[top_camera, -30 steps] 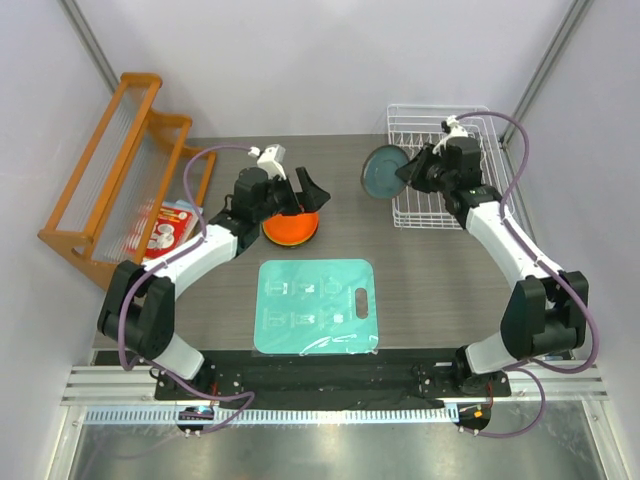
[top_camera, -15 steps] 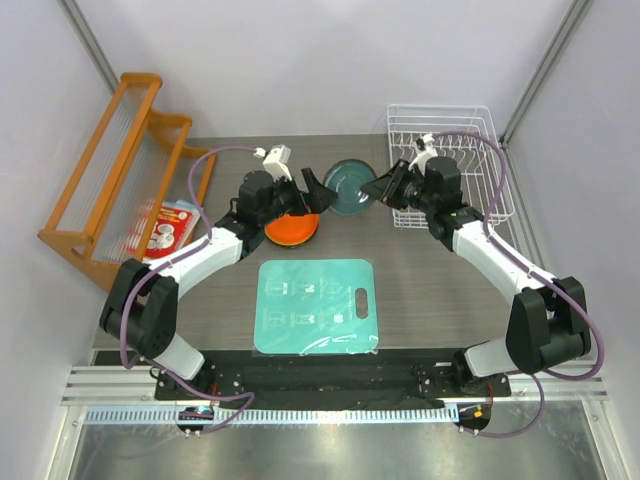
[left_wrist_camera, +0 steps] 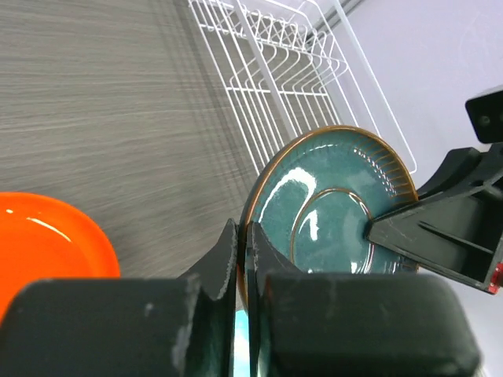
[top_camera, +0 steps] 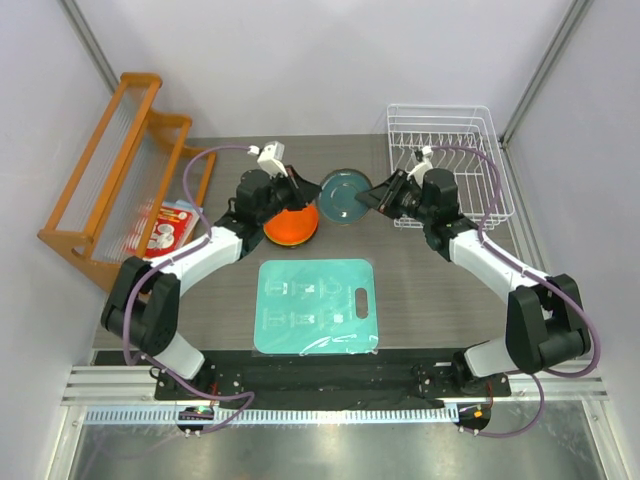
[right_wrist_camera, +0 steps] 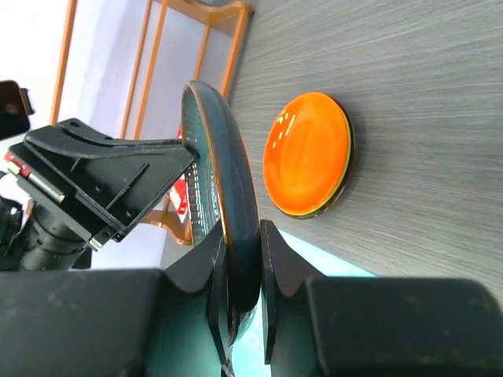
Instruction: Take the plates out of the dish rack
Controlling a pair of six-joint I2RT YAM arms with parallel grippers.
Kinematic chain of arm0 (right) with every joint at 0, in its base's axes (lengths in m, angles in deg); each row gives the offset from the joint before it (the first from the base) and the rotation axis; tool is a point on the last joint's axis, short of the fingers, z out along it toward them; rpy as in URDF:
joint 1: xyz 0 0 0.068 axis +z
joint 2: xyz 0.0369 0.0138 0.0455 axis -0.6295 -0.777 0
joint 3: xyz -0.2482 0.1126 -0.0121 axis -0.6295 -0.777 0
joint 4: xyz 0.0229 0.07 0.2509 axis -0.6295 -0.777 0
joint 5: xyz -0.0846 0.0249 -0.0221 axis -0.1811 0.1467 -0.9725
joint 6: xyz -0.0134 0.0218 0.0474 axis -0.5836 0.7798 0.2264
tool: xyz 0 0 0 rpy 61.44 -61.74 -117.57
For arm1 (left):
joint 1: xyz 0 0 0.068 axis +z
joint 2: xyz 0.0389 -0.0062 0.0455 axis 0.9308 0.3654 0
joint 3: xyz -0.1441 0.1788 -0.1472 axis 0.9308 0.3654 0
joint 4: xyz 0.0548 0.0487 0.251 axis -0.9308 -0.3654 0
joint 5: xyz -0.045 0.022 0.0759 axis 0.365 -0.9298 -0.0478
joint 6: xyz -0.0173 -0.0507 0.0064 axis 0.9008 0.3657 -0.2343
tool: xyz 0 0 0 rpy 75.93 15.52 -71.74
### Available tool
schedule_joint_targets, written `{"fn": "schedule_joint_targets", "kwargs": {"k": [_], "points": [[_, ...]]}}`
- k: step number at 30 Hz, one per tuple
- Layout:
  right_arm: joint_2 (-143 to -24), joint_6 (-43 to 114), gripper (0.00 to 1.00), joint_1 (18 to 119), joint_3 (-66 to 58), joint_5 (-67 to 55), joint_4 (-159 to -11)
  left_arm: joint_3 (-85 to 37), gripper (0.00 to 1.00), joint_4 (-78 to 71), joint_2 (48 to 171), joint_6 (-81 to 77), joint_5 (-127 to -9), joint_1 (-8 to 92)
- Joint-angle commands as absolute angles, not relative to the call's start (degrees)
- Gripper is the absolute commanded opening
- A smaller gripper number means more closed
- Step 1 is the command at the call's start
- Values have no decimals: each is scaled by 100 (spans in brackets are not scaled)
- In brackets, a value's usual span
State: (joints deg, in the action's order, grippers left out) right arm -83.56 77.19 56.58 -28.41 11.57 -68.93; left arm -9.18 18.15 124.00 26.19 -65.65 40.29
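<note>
Handover of the teal plate (top_camera: pixel 343 195), held upright in the air between two arms.
The left tool (top_camera: pixel 305 190), above the orange plate (top_camera: pixel 290 225) on the bench (top_camera: pixel 420 270), is closed just short of one rim; the right tool (top_camera: pixel 378 197) is clamped on the opposite rim, clear of the rack (top_camera: pixel 445 120). Next, I'd say the left one opens again.

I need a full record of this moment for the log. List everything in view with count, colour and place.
blue plate: one, blue-teal, on edge above the table, between the two grippers
orange plate: one, orange, topping a stack left of the blue plate
dish rack: one, white wire, far right corner
wooden rack: one, orange, far left
mat: one, teal, near middle
packet: one, red and white, beside the wooden rack
table: one, dark grey wood grain
left gripper: black, shut just short of the blue plate's rim
right gripper: black, shut on the opposite rim
</note>
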Motion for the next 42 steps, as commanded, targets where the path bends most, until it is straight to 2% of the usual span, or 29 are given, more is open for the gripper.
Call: {"fn": "schedule_joint_targets", "kwargs": {"k": [1, 7, 8, 10, 13, 15, 18, 19, 25, 27, 28, 30, 31, 33, 34, 35, 37, 42], "points": [[-8217, 7935, 1, 5835, -2571, 1538, -5925, -894, 0, 1715, 12328, 2367, -6695, 3877], [-8323, 7917, 1, 5844, -2501, 1573, -5838, -859, 1, 1759, 12319, 2367, -6598, 3877], [-8305, 7917, 1, 5844, -2535, 1547, -5811, -850, 21, 1793, 12319, 2375, -6606, 3877], [-8218, 7926, 1, 5835, -2597, 1433, -5671, -736, 52, 1942, 12276, 2419, -6650, 3877], [-8244, 8004, 1, 5835, -2632, 1476, -5522, -631, 62, 2101, 12249, 2463, -6668, 3877], [-8296, 8198, 1, 5835, -2702, 1512, -5233, -657, 62, 2137, 12293, 2490, -6598, 3877], [-8463, 8540, 1, 5835, -2799, 1678, -4724, -631, 37, 2303, 12363, 2603, -6475, 3877], [-8550, 8672, 1, 5835, -2843, 1714, -4556, -613, 26, 2382, 12372, 2639, -6466, 3877], [-9148, 9743, 1, 5835, -3116, 2082, -2991, -525, 17, 2558, 12319, 2701, -6457, 3886], [-9447, 9903, 1, 5835, -3072, 2257, -2667, -516, 19, 2550, 12302, 2683, -6440, 3886], [-9544, 10103, 1, 5844, -3063, 2294, -2491, -508, 28, 2576, 12293, 2683, -6440, 3886], [-9763, 10280, 1, 5835, -3089, 2381, -2061, -481, 31, 2620, 12275, 2674, -6378, 3886], [-9834, 10473, 1, 5835, -3063, 2417, -1928, -481, 42, 2620, 12267, 2657, -6369, 3886], [-10035, 10623, 1, 5826, -2984, 2513, -1629, -490, 55, 2611, 12267, 2657, -6334, 3895], [-10063, 10728, 1, 5826, -2967, 2531, -1558, -481, 54, 2629, 12258, 2666, -6334, 3895], [-10107, 10782, 1, 5826, -2949, 2540, -1496, -464, 40, 2655, 12258, 2666, -6308, 3895], [-10212, 10861, 1, 5835, -2931, 2584, -1347, -490, 21, 2638, 12284, 2666, -6299, 3895], [-10169, 10616, 1, 5826, -2940, 2593, -1635, -578, 6, 2339, 12284, 2560, -6448, 3912]]}}
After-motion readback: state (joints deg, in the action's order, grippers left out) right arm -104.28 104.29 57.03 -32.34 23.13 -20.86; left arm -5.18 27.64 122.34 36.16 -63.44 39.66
